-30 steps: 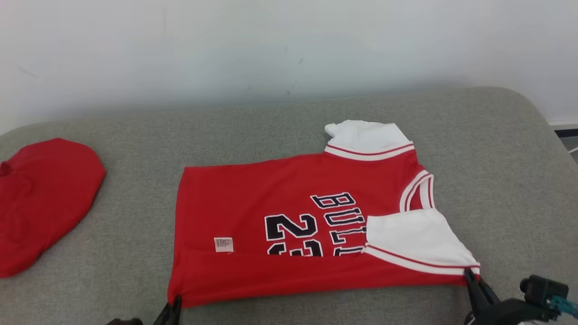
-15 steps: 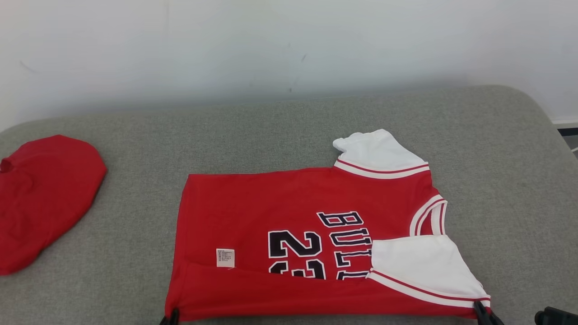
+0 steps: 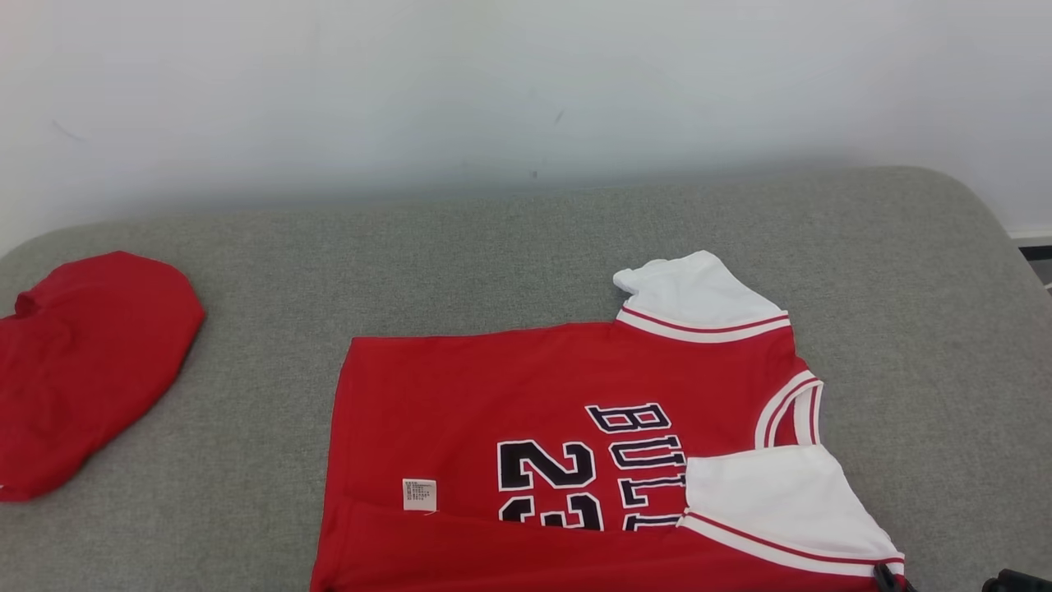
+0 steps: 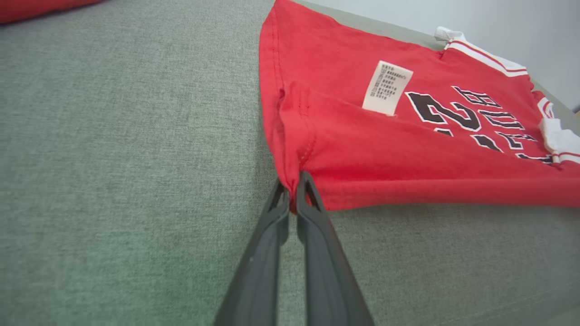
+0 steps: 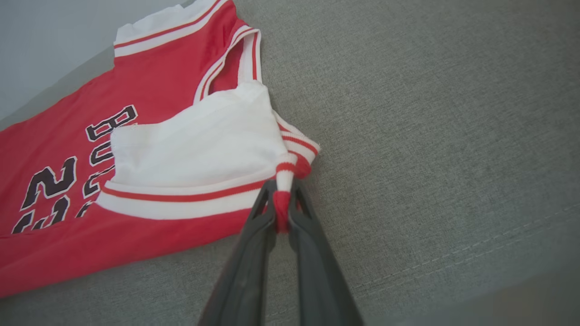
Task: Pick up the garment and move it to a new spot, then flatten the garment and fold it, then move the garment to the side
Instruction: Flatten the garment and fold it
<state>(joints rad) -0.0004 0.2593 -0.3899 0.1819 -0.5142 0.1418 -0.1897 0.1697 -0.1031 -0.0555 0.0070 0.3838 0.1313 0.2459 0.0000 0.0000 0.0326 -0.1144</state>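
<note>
Left claw (image 4: 293, 192) lies low and flat, clamped on the jersey (image 4: 385, 149)'s hem corner mid-frame; right claw (image 5: 282, 203), equally low, clamps its striped cuff.

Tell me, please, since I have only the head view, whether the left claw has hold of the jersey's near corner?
Observer: Yes. In the left wrist view the left claw is shut on the bottom corner of the jersey, with red cloth pinched between its fingers.
Operator: Thank you. What exactly does the right claw grip?
Observer: The right claw is shut on the striped end of the near white sleeve, which is squeezed into a narrow roll between its fingers.
Operator: Does the cloth lie flat by the left claw?
Observer: No. The side seam there is gathered into a raised fold that leads to the claw.
</note>
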